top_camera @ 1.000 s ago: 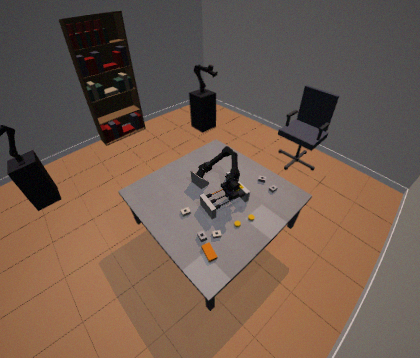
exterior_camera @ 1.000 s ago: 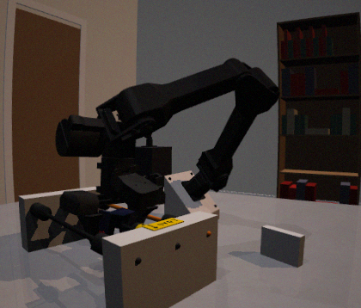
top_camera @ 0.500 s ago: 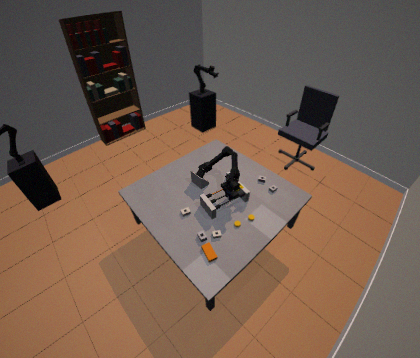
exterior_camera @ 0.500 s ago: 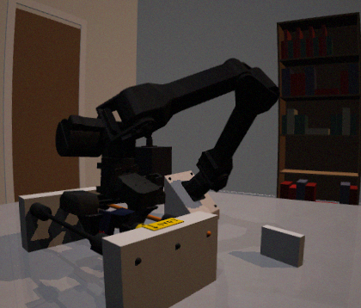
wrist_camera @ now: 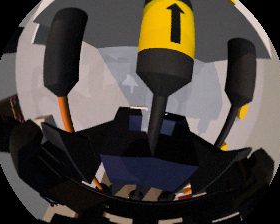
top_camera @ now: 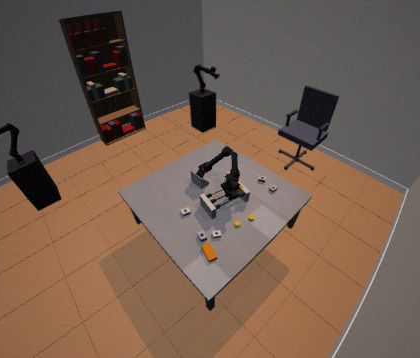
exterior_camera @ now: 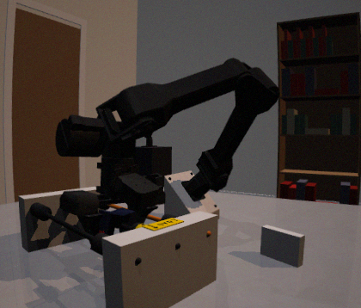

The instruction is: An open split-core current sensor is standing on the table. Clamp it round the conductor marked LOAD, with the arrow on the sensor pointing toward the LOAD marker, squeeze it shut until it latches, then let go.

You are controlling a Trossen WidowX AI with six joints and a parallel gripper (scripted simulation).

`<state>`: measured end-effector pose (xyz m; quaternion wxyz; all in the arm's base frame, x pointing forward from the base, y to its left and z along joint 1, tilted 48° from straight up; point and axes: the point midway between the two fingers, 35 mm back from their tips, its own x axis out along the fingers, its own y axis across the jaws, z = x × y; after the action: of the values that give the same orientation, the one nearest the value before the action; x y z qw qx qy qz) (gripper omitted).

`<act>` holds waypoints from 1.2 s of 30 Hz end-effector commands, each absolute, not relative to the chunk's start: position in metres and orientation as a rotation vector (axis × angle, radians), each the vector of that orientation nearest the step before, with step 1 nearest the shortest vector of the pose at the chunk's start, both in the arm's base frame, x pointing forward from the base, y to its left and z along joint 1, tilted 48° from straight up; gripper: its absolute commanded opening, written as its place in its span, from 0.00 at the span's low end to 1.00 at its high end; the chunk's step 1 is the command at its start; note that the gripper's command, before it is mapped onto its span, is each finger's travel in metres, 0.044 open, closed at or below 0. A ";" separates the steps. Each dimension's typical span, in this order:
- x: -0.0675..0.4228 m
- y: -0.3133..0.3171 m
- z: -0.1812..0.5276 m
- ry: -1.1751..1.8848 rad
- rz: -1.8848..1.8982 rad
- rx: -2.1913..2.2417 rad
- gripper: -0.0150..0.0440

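My gripper (top_camera: 229,193) (exterior_camera: 119,217) (wrist_camera: 150,127) is low between two upright end blocks, shut on the dark blue current sensor (exterior_camera: 115,214) (wrist_camera: 148,173), with a finger on each side. The middle dark conductor (wrist_camera: 158,107) runs into the sensor. Its thick sleeve has a yellow band (wrist_camera: 166,40) with a black arrow pointing up in the wrist view. The yellow LOAD marker (exterior_camera: 163,224) lies on top of the near end block (exterior_camera: 165,262) in the exterior view. The sensor's own arrow and latch cannot be made out.
An orange conductor (wrist_camera: 65,114) and another dark conductor (wrist_camera: 229,124) run on either side. The other end block (top_camera: 207,205) (exterior_camera: 29,228) stands opposite. A tilted panel (top_camera: 199,179) stands beside the arm's forearm. An orange block (top_camera: 209,252), yellow discs (top_camera: 237,223) and several small white blocks (top_camera: 185,212) lie about.
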<state>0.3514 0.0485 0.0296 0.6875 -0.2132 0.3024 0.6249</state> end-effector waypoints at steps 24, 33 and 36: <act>0.352 0.041 0.035 0.641 1.283 -0.507 0.25; 0.353 0.040 0.038 0.621 1.240 -0.522 0.25; 0.353 0.040 0.038 0.621 1.240 -0.522 0.25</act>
<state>0.3517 0.0399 0.0374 0.7379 -0.2353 0.2848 0.5649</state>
